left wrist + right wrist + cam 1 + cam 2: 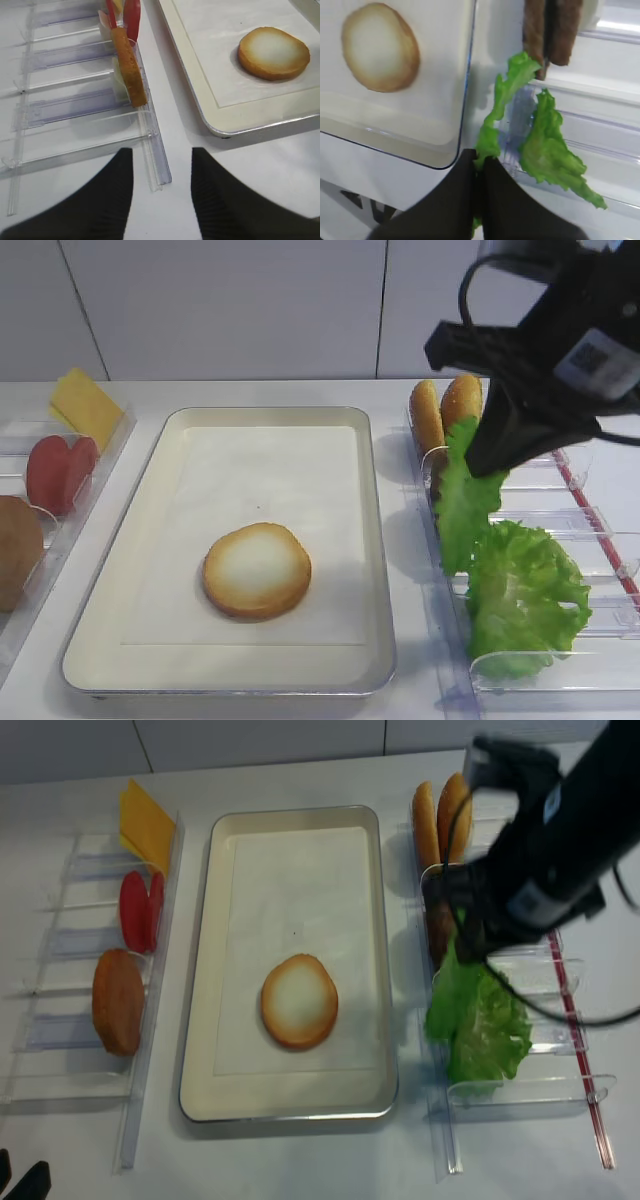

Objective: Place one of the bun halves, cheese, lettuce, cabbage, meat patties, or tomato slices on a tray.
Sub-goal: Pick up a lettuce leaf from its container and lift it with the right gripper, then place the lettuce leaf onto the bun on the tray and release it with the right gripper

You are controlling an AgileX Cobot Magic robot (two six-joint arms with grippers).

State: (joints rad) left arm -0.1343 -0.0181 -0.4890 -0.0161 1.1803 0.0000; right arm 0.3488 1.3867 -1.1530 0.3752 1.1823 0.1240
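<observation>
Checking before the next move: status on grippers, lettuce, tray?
Right gripper shut on lettuce above the right rack. Left gripper open, idle. Tray holds one bun half; nothing in the way.

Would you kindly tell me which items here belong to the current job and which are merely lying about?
In the job:
- lettuce leaf, pinched in the right gripper
- tray
- bun half lying on the tray

Lying about:
- cheese
- tomato slices
- meat patties
- clear racks
- left gripper, open, idle
</observation>
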